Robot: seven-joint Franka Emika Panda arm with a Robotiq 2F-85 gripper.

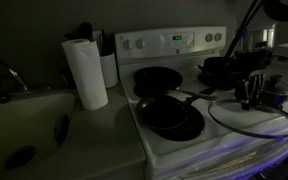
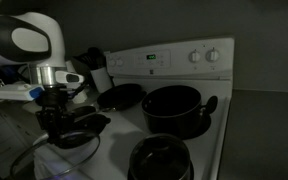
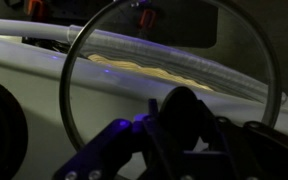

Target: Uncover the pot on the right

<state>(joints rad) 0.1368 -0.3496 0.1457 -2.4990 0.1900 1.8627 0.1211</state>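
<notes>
One wide black pot (image 2: 172, 108), uncovered, on a burner near the stove's control panel. One large round lid (image 1: 256, 122), apart from the pot, knob clenched in the tool (image 1: 252, 95).

Black pot (image 2: 172, 108), white stove (image 1: 144, 42), white paper towels (image 1: 85, 72)

Nothing can be read; the stove display (image 1: 177, 39) glows illegibly.
</notes>
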